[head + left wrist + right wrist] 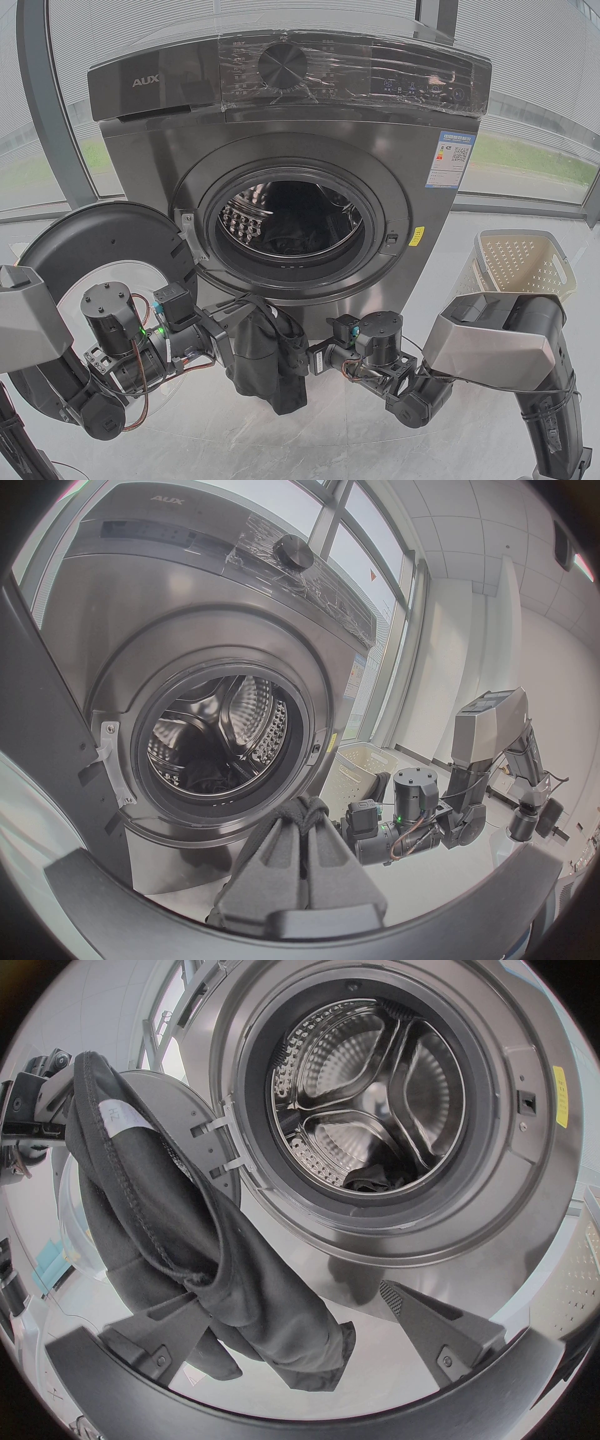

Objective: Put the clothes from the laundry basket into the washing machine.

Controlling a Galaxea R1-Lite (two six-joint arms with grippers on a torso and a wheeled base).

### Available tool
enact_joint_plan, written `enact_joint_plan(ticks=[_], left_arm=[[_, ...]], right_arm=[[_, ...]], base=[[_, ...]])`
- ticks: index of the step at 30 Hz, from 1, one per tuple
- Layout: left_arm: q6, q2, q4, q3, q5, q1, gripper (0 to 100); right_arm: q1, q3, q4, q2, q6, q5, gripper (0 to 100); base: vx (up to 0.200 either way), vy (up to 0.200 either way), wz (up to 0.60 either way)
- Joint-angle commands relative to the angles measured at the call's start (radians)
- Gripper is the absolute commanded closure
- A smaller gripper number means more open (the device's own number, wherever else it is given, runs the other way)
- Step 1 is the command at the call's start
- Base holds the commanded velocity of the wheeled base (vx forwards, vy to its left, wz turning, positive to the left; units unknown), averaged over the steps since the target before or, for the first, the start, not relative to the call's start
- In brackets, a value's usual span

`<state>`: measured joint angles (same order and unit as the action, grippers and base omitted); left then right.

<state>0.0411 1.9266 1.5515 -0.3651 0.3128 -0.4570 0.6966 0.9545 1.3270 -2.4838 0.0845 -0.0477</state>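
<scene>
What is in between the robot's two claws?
A black cloth garment hangs there, pinched in the shut left gripper, right beside the open right gripper. The head view shows it.

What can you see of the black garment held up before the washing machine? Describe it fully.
The black garment is soft cloth with a stitched hem and a white label near its top edge. The left hand pinches that top; the rest hangs limp in folds, below the open port of the washing machine and off the floor. The open right hand sits close beside it.
</scene>
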Motion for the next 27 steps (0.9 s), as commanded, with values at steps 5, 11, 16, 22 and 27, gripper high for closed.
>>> enact_joint_plan(ticks=[5,11,16,22,27], left_arm=[[0.002,-0.001,0.001,0.002,0.0,-0.002,100],[0.0,0.003,0.001,0.003,0.0,-0.002,100],[0.0,0.005,0.001,0.005,0.0,0.003,100],[0.002,-0.006,0.001,0.002,0.002,0.009,100],[-0.001,-0.008,0.001,0.005,0.0,0.009,100]], right_arm=[[0.015,0.047,0.006,-0.01,0.0,0.0,0],[0.014,0.04,0.015,0.011,0.001,0.002,100],[0.004,-0.045,0.02,0.111,0.001,0.003,100],[-0.019,-0.197,0.015,0.283,-0.002,0.012,100],[-0.032,-0.243,0.017,0.384,-0.006,0.014,100]], base=[[0.0,0.0,0.0],[0.0,0.0,0.0],[0.0,0.0,0.0],[0.0,0.0,0.0],[0.0,0.0,0.0]])
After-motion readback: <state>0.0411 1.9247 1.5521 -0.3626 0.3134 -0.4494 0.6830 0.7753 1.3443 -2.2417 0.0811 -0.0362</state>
